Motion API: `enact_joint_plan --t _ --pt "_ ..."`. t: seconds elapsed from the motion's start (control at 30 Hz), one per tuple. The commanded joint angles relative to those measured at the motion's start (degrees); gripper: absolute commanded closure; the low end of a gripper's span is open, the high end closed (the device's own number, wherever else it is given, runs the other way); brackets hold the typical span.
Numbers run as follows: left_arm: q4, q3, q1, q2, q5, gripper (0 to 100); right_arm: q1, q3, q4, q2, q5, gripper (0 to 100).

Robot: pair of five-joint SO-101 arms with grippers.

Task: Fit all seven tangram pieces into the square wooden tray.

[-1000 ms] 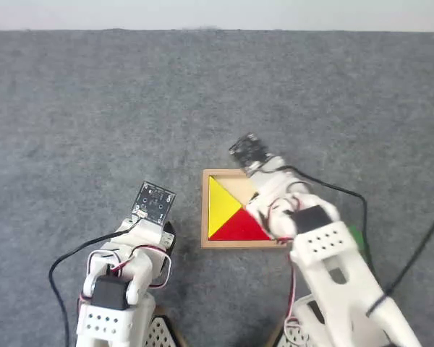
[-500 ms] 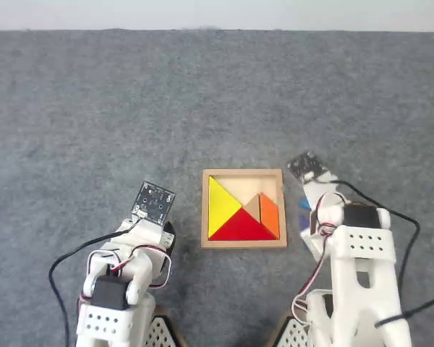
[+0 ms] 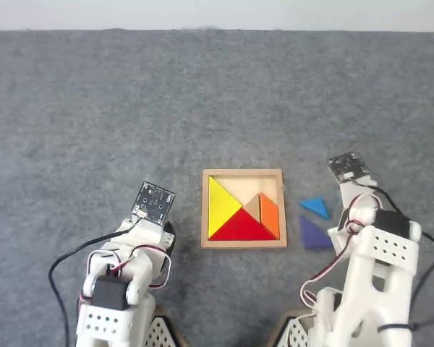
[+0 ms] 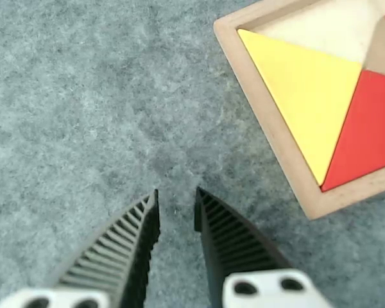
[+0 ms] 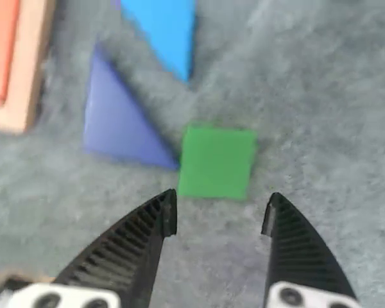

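The square wooden tray [image 3: 244,174] holds a yellow triangle [image 3: 220,206], a red triangle [image 3: 242,227], an orange piece [image 3: 270,214] and a small tan piece [image 3: 252,208]. On the carpet to the tray's right lie a blue triangle [image 3: 315,207] and a purple triangle [image 3: 313,236]. My right gripper [image 5: 219,210] hangs open just above a green square [image 5: 217,160], which touches the purple triangle [image 5: 119,122]; the blue triangle [image 5: 163,32] lies beyond. My left gripper [image 4: 176,197] hovers over bare carpet near the tray's corner [image 4: 228,29], its fingers only slightly apart and holding nothing.
Grey carpet covers the whole table, with wide free room behind the tray and to the left. The right arm [image 3: 369,242] stands right of the loose pieces, and the left arm [image 3: 141,242] stands left of the tray.
The right arm has swung from over the tray to the right, leaving the orange piece in the tray and uncovering the blue and purple triangles. The left arm has stayed put.
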State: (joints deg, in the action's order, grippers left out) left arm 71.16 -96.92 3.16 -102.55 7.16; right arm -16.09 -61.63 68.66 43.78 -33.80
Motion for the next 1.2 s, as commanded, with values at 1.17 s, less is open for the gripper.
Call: enact_joint_plan --t 1.17 --pt "0.26 0.40 0.09 -0.09 -0.35 91 -1.63 3.25 -20.97 -22.37 5.27 77.2"
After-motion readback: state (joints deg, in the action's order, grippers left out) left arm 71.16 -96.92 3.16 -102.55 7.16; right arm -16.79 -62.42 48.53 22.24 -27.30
